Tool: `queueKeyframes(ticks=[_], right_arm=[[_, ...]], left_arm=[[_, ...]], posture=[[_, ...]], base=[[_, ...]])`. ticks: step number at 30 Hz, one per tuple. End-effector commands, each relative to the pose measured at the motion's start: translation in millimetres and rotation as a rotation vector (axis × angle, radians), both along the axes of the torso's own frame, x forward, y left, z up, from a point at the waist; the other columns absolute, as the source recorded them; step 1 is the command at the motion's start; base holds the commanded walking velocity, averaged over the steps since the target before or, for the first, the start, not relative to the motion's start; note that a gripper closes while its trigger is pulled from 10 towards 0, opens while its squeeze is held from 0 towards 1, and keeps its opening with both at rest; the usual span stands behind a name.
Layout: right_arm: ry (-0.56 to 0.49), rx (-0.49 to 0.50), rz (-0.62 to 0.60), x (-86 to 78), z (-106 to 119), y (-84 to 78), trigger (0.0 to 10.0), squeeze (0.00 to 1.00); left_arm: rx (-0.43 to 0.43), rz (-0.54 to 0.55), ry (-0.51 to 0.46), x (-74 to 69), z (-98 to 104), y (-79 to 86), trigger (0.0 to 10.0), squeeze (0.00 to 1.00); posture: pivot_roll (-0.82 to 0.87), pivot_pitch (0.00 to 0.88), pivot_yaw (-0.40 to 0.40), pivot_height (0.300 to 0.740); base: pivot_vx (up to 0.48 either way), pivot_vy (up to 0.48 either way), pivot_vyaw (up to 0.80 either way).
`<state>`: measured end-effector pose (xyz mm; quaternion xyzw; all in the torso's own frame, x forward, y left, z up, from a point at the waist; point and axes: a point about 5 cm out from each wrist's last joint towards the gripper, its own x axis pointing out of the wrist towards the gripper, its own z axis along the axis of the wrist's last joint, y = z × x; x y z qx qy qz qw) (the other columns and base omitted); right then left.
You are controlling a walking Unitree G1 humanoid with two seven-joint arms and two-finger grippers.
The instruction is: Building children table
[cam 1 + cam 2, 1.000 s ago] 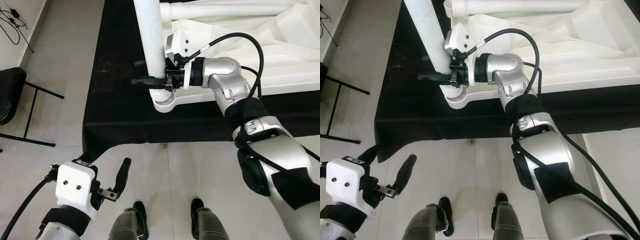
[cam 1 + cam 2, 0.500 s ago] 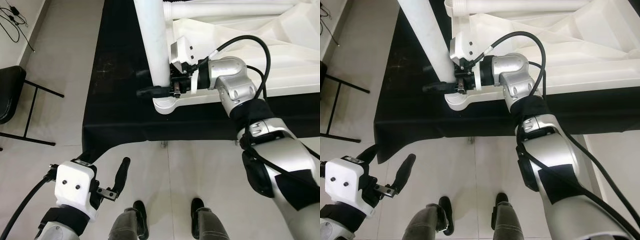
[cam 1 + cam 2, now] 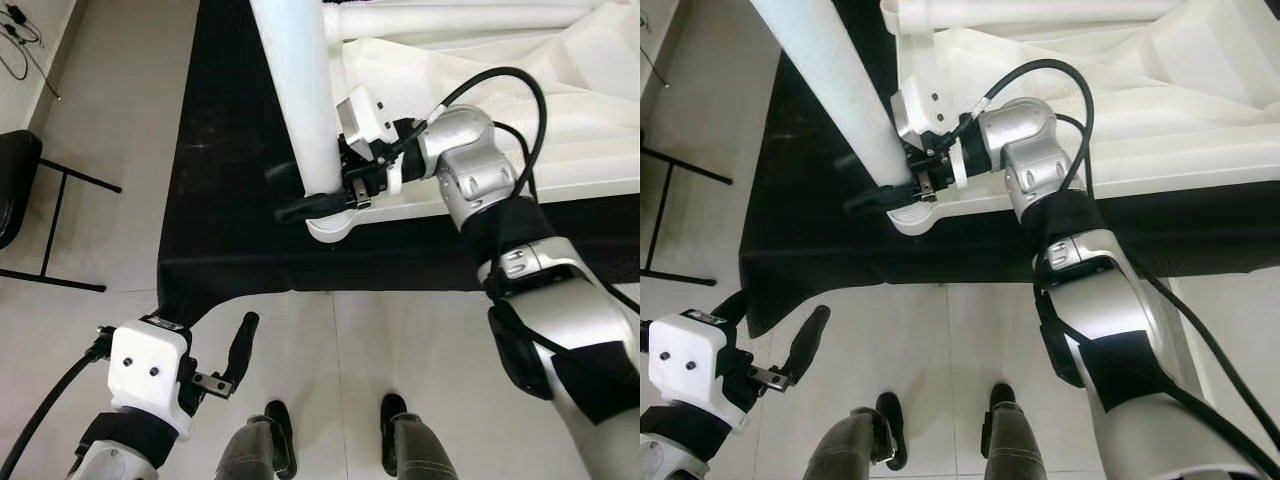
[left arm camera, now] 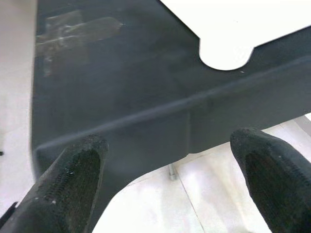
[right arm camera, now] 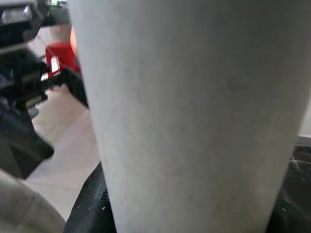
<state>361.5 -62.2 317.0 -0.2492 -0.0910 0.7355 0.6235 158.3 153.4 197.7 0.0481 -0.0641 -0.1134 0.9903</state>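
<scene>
A long white table leg (image 3: 298,90) stands tilted, its lower end at the round corner socket (image 3: 335,226) of the white tabletop (image 3: 560,110), which lies upside down on a black-covered surface (image 3: 230,245). My right gripper (image 3: 306,192) is shut on the leg just above the socket; one black finger (image 3: 300,207) shows in front of the leg. In the right wrist view the leg (image 5: 194,111) is very close. My left gripper (image 3: 208,328) is held in front of the black-covered surface, higher than its top, open, holding nothing, and its fingers (image 4: 73,189) point at the black cover's corner.
A black folding chair (image 3: 20,180) stands on the tiled floor at the left. A second white leg (image 3: 450,15) lies along the tabletop's far edge. My feet (image 3: 282,425) stand on the tiles just before the black cover's front edge.
My right gripper has brought the leg's lower end nearer, down to the corner socket, and the leg now leans more to the left. The left arm has not moved.
</scene>
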Motion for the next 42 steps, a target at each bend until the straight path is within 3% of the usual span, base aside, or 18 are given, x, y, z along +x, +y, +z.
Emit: queueKeyframes(ticks=[1, 3, 5, 11, 13, 18, 19, 21, 22, 23, 25, 29, 31, 38, 42], right_arm=[[0.135, -0.051, -0.065, 6.4, -34.8, 3.3, 10.0, 0.00], [0.135, -0.051, -0.065, 6.4, -34.8, 3.3, 10.0, 0.00], [0.141, 0.029, -0.227, 16.0, -35.4, 2.8, 10.0, 0.00], [0.148, 0.067, -0.342, 20.4, -42.2, -2.0, 10.0, 0.00], [0.171, 0.106, -0.463, 21.9, -52.5, -5.7, 10.0, 0.00], [0.210, 0.162, -0.605, 23.3, -63.0, -7.9, 10.0, 0.00], [0.206, 0.181, -0.743, 21.7, -73.7, -7.3, 10.0, 0.00], [0.206, 0.181, -0.743, 21.7, -73.7, -7.3, 10.0, 0.00], [0.190, 0.173, -0.916, 17.5, -86.7, -7.5, 10.0, 0.00], [0.190, 0.173, -0.916, 17.5, -86.7, -7.5, 10.0, 0.00], [0.192, 0.215, -1.104, -10.5, -107.8, 9.7, 10.0, 0.00], [0.203, 0.244, -1.128, -17.3, -107.8, 16.2, 10.0, 0.00], [0.182, 0.286, -1.125, -15.4, -97.2, 23.9, 10.0, 0.00], [0.165, 0.301, -1.150, -13.8, -87.6, 24.0, 10.0, 0.00], [0.167, 0.317, -1.185, -20.8, -84.2, 24.8, 10.0, 0.00]], left_arm=[[0.002, 0.019, 0.033, -0.9, -6.4, 2.3, 10.0, 0.00], [0.002, 0.019, 0.033, -0.9, -6.4, 2.3, 10.0, 0.00], [0.000, 0.021, 0.032, -0.8, -6.1, 2.3, 10.0, 0.00], [-0.001, 0.020, 0.032, -1.0, -5.9, 2.8, 10.0, 0.00], [0.000, 0.020, 0.033, -0.9, -6.4, 3.3, 10.0, 0.00], [0.001, 0.023, 0.033, -0.7, -6.7, 4.1, 10.0, 0.00], [0.003, 0.025, 0.033, -1.1, -6.9, 4.6, 10.0, 0.00], [0.003, 0.025, 0.033, -1.1, -6.9, 4.6, 10.0, 0.00], [0.005, 0.027, 0.034, -1.2, -6.9, 5.5, 10.0, 0.00], [0.005, 0.027, 0.034, -1.2, -6.9, 5.5, 10.0, 0.00], [0.008, 0.026, 0.034, -0.1, -6.9, 6.2, 10.0, 0.00], [0.009, 0.026, 0.035, 0.6, -7.2, 6.3, 10.0, 0.00], [0.010, 0.028, 0.036, 2.2, -8.1, 7.3, 10.0, 0.00], [0.011, 0.032, 0.034, 3.5, -8.2, 8.4, 10.0, 0.00], [0.011, 0.032, 0.034, 3.7, -8.2, 9.1, 10.0, 0.00]], posture=[[0.10, 0.456, 0.083, 0.740], [0.10, 0.456, 0.083, 0.740], [0.10, 0.458, 0.084, 0.740], [0.09, 0.458, 0.084, 0.740], [0.09, 0.451, 0.081, 0.740], [0.09, 0.451, 0.081, 0.740], [0.09, 0.452, 0.083, 0.740], [0.09, 0.452, 0.083, 0.740], [0.09, 0.450, 0.087, 0.740], [0.09, 0.450, 0.087, 0.740], [0.09, 0.447, 0.095, 0.740], [0.09, 0.445, 0.095, 0.740], [0.09, 0.439, 0.094, 0.740], [0.09, 0.442, 0.095, 0.740], [0.09, 0.443, 0.097, 0.740]], base=[[0.000, 0.000, 0.00], [0.000, 0.000, 0.00], [0.000, 0.000, 0.00], [0.000, 0.000, 0.00], [0.000, 0.000, 0.00], [0.000, 0.000, 0.00], [0.000, 0.000, 0.00], [0.000, 0.000, 0.00], [0.000, 0.000, 0.00], [0.000, 0.000, 0.00], [0.000, 0.000, 0.00], [0.000, 0.000, 0.00], [0.000, 0.000, 0.00], [0.000, 0.000, 0.00], [0.000, 0.000, 0.00]])
